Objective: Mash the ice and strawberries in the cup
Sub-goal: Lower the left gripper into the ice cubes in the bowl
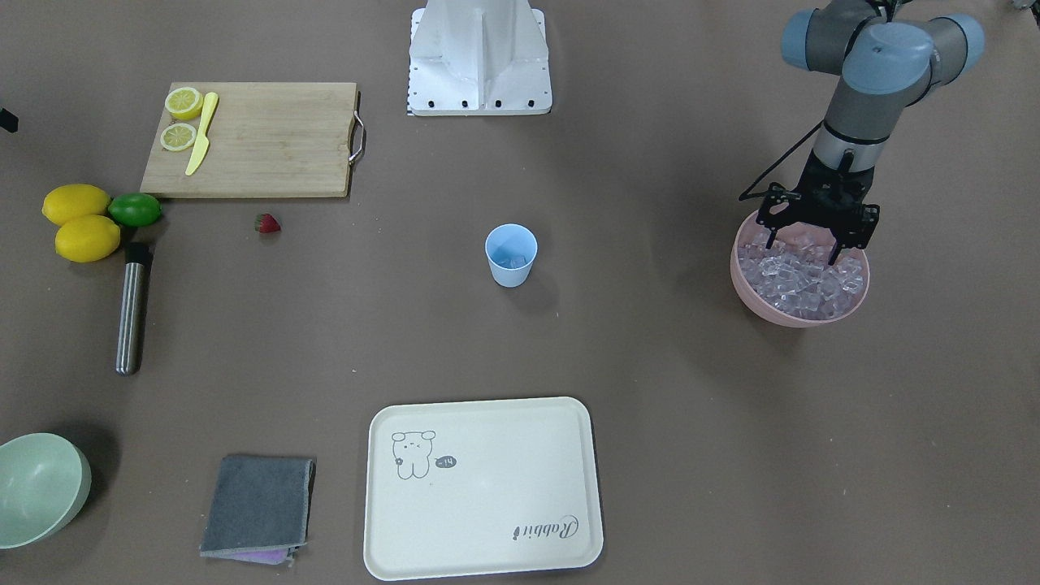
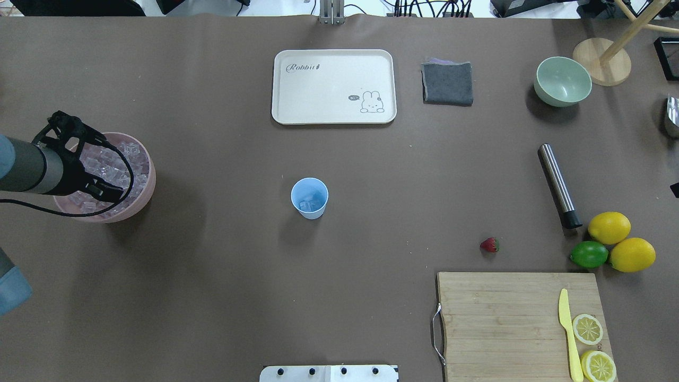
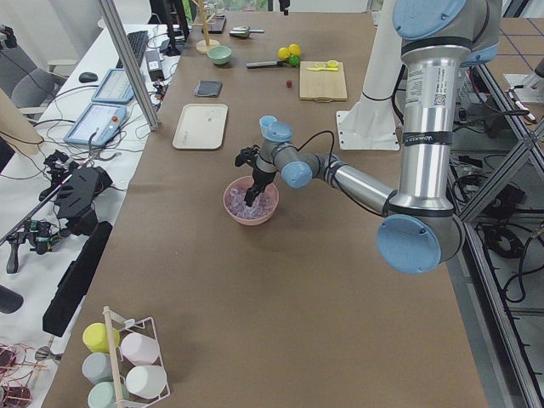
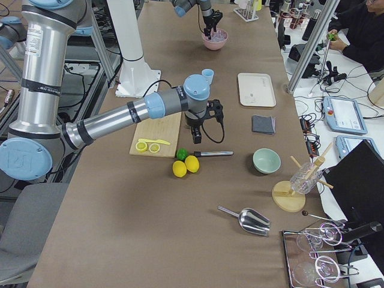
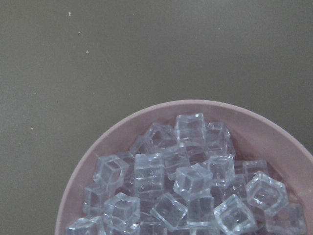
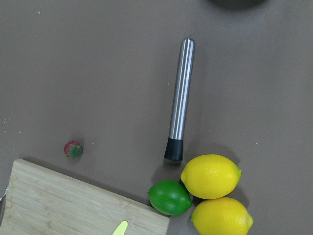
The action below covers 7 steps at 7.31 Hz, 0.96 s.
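Front-facing view first: the left end effector [image 1: 804,248] hung right over the pink bowl [image 1: 741,276], jaws spread wide, tips down among the ice [image 1: 800,284] and nothing caught between them. The cup [image 1: 512,253] stood upright mid-counter, all on its own, with what looked like a clear cube or so at the bottom. The strawberry [image 1: 267,223] lay on the bare counter [image 1: 650,366] just off the front edge of the cutting board [image 1: 260,142], well apart from the cup.

From overhead, there was a wide open lane between bowl and cup. The tray [image 2: 334,87] sat beyond the cup, not touching it. The steel rod [image 2: 554,183] lay with its black end just beside the lemons [image 2: 609,227] and the lime [image 2: 589,254].

Exterior left showed lots of bare counter on the near side of the bowl.

In the exterior right view, the right end effector [image 4: 195,141] pointed down beside the board's edge. I could tell from there that it was open.

On the left wrist cam, the bowl's rim curved across the lower frame, cubes heaped inside and bare counter above.

On the right wrist cam, the strawberry sat just off the board's corner with open counter around it. The lime was tucked against the board's edge and touching a lemon.
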Motion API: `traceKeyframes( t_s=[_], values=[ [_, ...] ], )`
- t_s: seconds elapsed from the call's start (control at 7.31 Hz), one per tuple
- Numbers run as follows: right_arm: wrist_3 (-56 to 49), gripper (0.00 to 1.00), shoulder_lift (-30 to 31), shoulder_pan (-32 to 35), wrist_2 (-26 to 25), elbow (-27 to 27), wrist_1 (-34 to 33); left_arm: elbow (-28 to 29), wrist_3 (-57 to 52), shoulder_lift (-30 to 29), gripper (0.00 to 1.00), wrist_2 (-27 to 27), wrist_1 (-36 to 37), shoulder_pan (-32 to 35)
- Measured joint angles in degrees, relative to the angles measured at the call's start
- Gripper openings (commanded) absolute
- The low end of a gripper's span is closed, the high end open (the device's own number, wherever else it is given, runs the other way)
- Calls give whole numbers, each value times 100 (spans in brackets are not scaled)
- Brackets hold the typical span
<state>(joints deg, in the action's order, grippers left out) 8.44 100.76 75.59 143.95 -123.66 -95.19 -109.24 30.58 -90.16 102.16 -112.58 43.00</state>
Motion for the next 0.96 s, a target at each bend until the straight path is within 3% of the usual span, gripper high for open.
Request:
traceKeyframes(
  t_s=[0.27, 0.41, 0.55, 0.68, 0.82, 0.96],
  values=[
    [4, 100, -3, 1, 23, 0, -4, 36, 5, 49, 90, -89, -1, -141],
    [2, 100, -2, 2, 43, -3, -2, 53, 10, 49, 78, -153, -1, -197],
    [1, 100, 2, 4, 56, -6, -1, 68, 15, 51, 64, -211, -1, -239],
    [0, 100, 18, 9, 60, -22, 0, 82, 15, 45, 40, -234, 0, -257],
    [0, 100, 58, 16, 62, -65, -2, 95, 10, 27, 7, -236, -1, -265],
    [-2, 100, 120, 24, 63, -133, -6, 96, 1, 6, 0, -233, -3, -267]
  ],
)
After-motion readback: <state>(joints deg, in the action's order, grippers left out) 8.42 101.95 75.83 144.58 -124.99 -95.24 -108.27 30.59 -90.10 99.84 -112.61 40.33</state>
